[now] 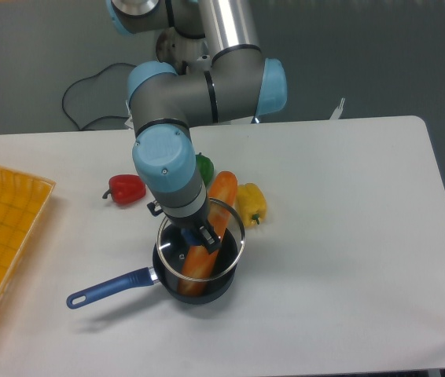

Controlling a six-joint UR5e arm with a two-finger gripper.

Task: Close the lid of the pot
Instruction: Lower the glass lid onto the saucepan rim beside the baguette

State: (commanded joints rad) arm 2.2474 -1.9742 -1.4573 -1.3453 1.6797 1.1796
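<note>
The pot (pixel 195 275) sits on the white table (pixel 348 236), toward the table's front edge, and its long blue handle (pixel 108 287) runs out to the left of it. 1 long orange vegetable (pixel 207 236) stands slanted in the pot, its lower end inside and its upper end sticking out past the far rim, so it leans up and back from the pot.

The lid (pixel 200 239) hangs directly over the pot, tilted, with its near-left edge low by the pot's rim and its far edge raised against the orange vegetable. Whether the lid's rim touches the pot cannot be made out. The glass is see-through, so the pot's inside and the vegetable show through it.

The gripper (pixel 204 236) comes down onto the middle of the lid from the arm's blue wrist joint (pixel 167 169), which covers most of it. The fingers look clamped on the lid's knob, but the knob itself is hidden among them and the dark parts blur together.

Behind the pot, a green pepper (pixel 204 167) is mostly hidden by the arm. A yellow pepper (pixel 251 202) lies behind and right of the pot, a red pepper (pixel 126 188) behind and left of it. Far left of the pot, a yellow tray (pixel 2 236) is cut off by the picture's edge.
</note>
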